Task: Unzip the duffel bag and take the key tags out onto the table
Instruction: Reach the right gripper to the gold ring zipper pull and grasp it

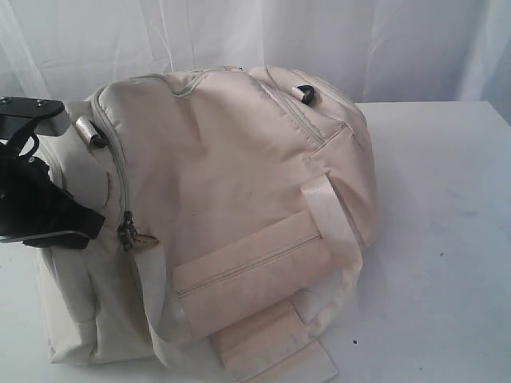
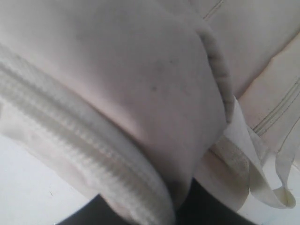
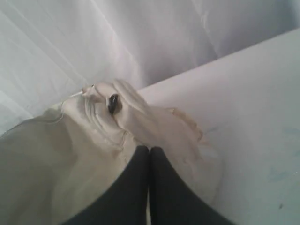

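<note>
The duffel bag (image 1: 231, 175), large, cream-white fabric with grey zippers, lies on the wide white table (image 1: 447, 239), filling the exterior view from centre to nine o'clock, with bare tabletop at three o'clock. The black left gripper (image 1: 84, 227) presses into the bag's nine o'clock end, clenched on a fold of fabric, just beside a dark metal zip pull (image 1: 126, 233). The black right gripper (image 3: 149, 151) is clenched on nothing, fingertips together

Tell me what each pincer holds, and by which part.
Left pincer seems to pinch a fold of fabric at the end of the bag, though its tips are mostly hidden. Right pincer is shut, with nothing between its tips.
</note>
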